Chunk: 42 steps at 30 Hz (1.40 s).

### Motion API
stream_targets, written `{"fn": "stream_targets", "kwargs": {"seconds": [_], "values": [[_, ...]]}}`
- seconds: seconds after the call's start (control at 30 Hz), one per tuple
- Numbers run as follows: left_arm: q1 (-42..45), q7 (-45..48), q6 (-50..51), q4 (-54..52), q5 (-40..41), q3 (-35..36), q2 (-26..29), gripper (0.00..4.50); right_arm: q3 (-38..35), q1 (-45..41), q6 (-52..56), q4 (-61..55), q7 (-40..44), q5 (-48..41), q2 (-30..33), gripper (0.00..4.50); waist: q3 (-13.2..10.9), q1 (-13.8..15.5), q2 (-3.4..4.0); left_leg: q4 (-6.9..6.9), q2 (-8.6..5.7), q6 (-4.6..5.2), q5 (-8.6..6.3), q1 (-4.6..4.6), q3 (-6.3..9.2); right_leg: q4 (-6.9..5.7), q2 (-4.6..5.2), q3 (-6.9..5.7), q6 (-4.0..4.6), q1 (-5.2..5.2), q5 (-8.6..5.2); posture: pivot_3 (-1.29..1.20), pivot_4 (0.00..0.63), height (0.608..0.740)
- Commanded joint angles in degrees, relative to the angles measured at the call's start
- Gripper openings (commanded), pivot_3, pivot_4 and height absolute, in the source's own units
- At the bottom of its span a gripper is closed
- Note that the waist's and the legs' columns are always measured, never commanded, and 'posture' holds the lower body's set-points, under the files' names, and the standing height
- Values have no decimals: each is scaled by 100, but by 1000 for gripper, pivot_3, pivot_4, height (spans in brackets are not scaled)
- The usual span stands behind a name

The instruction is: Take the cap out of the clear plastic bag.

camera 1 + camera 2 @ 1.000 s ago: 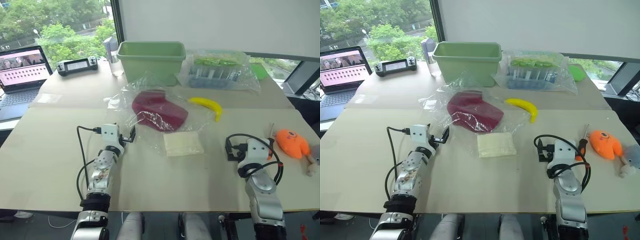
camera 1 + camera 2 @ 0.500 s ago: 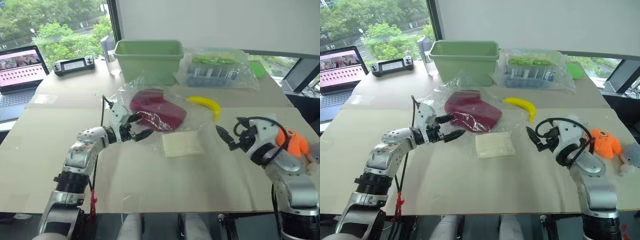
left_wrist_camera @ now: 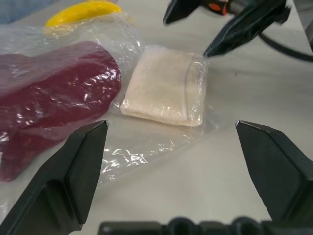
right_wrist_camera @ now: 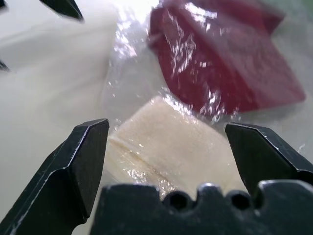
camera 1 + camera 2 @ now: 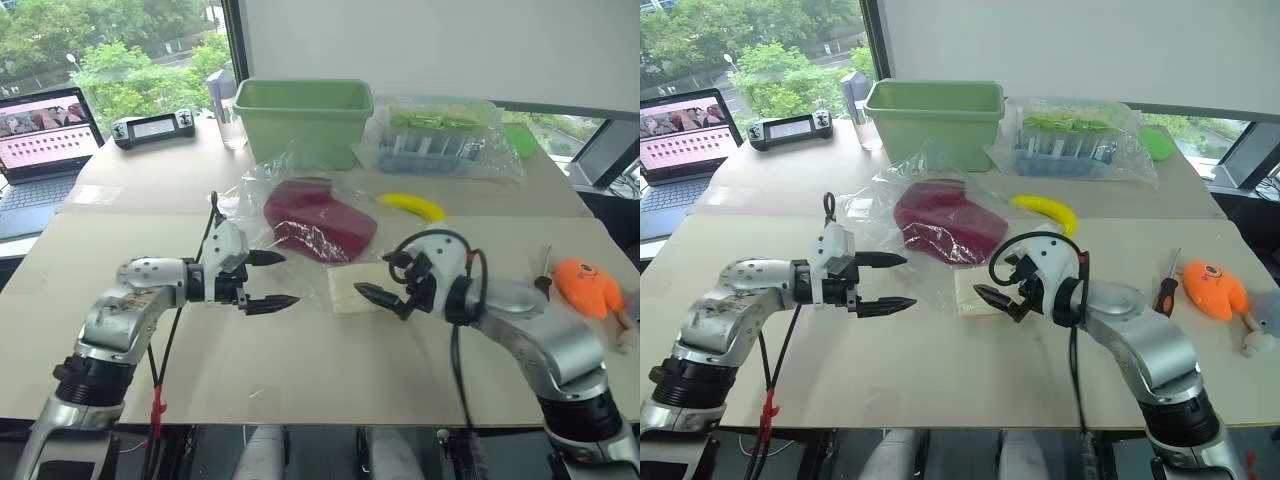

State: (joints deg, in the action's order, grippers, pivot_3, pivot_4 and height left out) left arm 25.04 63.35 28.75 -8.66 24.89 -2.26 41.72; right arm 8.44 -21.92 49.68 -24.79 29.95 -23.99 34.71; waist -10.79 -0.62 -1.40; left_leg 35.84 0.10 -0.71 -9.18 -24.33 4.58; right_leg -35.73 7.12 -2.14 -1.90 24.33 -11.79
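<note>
The dark red cap (image 5: 320, 226) lies inside the clear plastic bag (image 5: 248, 200) at mid-table. My left gripper (image 5: 289, 279) hovers just off the bag's near left edge, pointing right, fingers open and empty. My right gripper (image 5: 373, 275) faces it from the right, open, its fingers over a cream folded packet (image 5: 352, 287) by the bag's near corner. In the left wrist view the cap (image 3: 54, 98) and packet (image 3: 166, 85) lie ahead of the open left gripper (image 3: 171, 126). The right wrist view has the cap (image 4: 230, 63) beyond the packet (image 4: 166, 147).
A banana (image 5: 412, 206) lies right of the bag. Behind stand a green bin (image 5: 300, 120) and another clear bag of green and blue-grey items (image 5: 440, 140). An orange plush (image 5: 585, 285) and a screwdriver (image 5: 1165, 290) lie at the right. A laptop (image 5: 40, 130) and a controller (image 5: 153, 128) are at the far left.
Both grippers swung up from over the middle of the table and turned inward. The left gripper now points right beside the bag. The right one moved left to the cream packet. Both stayed open.
</note>
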Motion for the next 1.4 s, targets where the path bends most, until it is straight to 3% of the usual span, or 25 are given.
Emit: {"fn": "stream_targets", "kwargs": {"seconds": [0.03,0.1,0.2,0.57,0.73,0.83,1.0,1.13,1.27,1.4], "values": [[43,-131,125,-345,146,298,148,4500,335,-6,-593,555,46,601,44,4480,-2,-5,0,0,0,0,0,0,0,0,0,0,0,0,0,0,150,740],[89,-292,329,-510,224,390,150,4500,415,75,-675,870,144,657,-17,4480,-3,-4,0,0,0,0,0,-1,0,0,0,0,-3,1,2,0,150,740],[173,-626,666,-505,236,444,98,4500,832,183,-993,1165,421,1053,168,3708,-3,-5,0,0,0,0,0,4,0,-1,-1,0,-28,-4,16,0,150,740],[425,-791,636,-337,137,168,-3,4500,660,261,-1069,1030,747,1123,86,32,-1,7,-3,2,1,0,0,14,1,-5,-2,0,-18,-13,11,0,150,740],[420,-807,638,-134,271,161,-280,4500,288,209,-798,479,794,825,36,11,-2,8,-4,2,0,0,0,9,1,-5,-2,0,-32,-9,18,0,150,740],[253,-672,573,-99,137,-8,-242,4500,-280,-110,-455,113,845,380,60,11,-4,-12,-3,2,0,0,0,5,1,-6,-3,0,-36,-4,21,0,150,740],[242,-869,430,293,-3,-137,-620,4500,-1423,-543,-314,542,837,-78,303,11,-10,5,0,6,0,1,1,5,0,-9,-4,2,-41,-4,25,0,150,740],[306,-1080,162,655,-230,-285,-971,4500,-2021,-515,-623,1616,576,547,1122,11,-10,129,0,7,-2,0,0,3,1,-4,-3,-1,-40,-8,24,0,150,740],[254,-1278,-130,973,-609,-472,-1216,4500,-2106,-149,-1246,2657,234,1331,1866,11,-11,159,-2,8,-13,0,0,-10,-4,10,5,3,-49,-3,29,0,150,740],[246,-1627,-403,1178,-893,-501,-1480,4500,-2218,-136,-1369,3502,-167,1619,1998,11,-12,89,0,3,-12,0,0,-8,-8,10,5,6,-48,-3,28,0,150,740]]}}
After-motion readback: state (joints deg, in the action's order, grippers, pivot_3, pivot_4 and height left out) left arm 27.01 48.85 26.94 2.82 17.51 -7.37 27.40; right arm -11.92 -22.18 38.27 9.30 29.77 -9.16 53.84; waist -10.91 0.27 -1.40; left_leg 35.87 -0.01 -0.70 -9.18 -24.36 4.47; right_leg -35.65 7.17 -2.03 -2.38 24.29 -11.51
